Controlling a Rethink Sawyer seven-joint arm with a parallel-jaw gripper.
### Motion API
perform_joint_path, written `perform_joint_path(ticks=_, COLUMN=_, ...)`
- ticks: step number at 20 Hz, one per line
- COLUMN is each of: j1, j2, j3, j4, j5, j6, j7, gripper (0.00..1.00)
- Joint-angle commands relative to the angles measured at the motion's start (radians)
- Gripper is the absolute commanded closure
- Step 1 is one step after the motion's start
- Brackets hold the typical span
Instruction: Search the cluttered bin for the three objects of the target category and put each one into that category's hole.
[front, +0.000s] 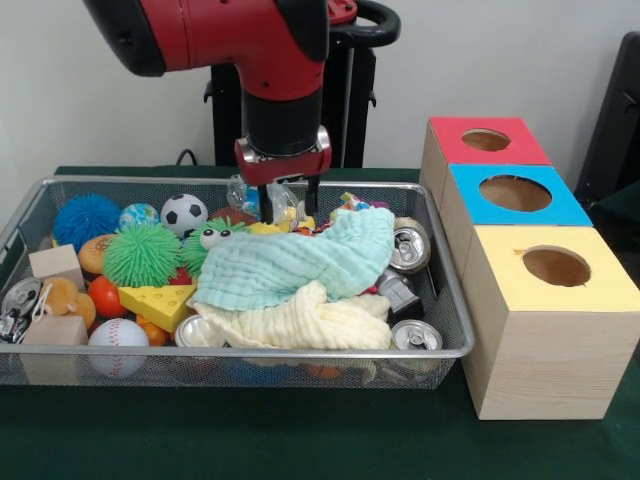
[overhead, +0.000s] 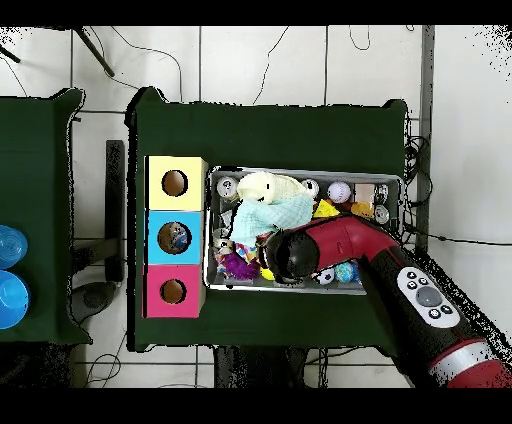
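Note:
A wire bin (front: 120, 352) holds mixed clutter. My gripper (front: 289, 203) hangs over the bin's far side, open, its two dark fingers (front: 313, 196) apart on either side of a crinkly clear plastic bottle. Just below it lies a green cloth (front: 300, 265) draped over a cream cloth (front: 300, 322). Drink cans (front: 410, 248) lie at the bin's right end. To the right stand three wooden boxes with holes: red top (front: 522, 142), blue top (front: 566, 207), yellow top (front: 500, 262). From overhead, the arm's wrist (overhead: 290, 255) hides the gripper.
On the left side of the bin are a soccer ball (front: 183, 213), baseball (front: 118, 334), blue spiky ball (front: 86, 218), green spiky ball (front: 141, 254), cheese wedge (front: 160, 303) and wooden blocks (front: 56, 264). Overhead, something lies inside the blue box's hole (overhead: 176, 238).

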Motion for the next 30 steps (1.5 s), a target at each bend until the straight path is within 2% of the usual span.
perform_joint_path(ticks=1, j1=-0.057, j2=-0.014, j3=0.087, j4=0.060, j5=-0.005, j6=0.061, j7=-0.323, gripper=0.00)
perform_joint_path(ticks=9, j1=-0.074, j2=-0.036, j3=0.118, j4=0.173, j5=-0.002, j6=0.008, j7=-0.222, gripper=0.00)
perform_joint_path(ticks=16, j1=-0.023, j2=-0.041, j3=0.100, j4=0.243, j5=-0.035, j6=-0.079, j7=-0.099, gripper=0.00)
perform_joint_path(ticks=22, j1=0.017, j2=-0.018, j3=0.062, j4=0.257, j5=-0.075, j6=-0.141, j7=-0.060, gripper=0.00)
perform_joint_path(ticks=27, j1=0.025, j2=0.057, j3=0.006, j4=0.213, j5=-0.139, j6=-0.195, j7=-0.076, gripper=0.00)
perform_joint_path(ticks=30, j1=0.037, j2=0.005, j3=-0.005, j4=0.217, j5=-0.137, j6=-0.167, j7=-0.090, gripper=0.00)
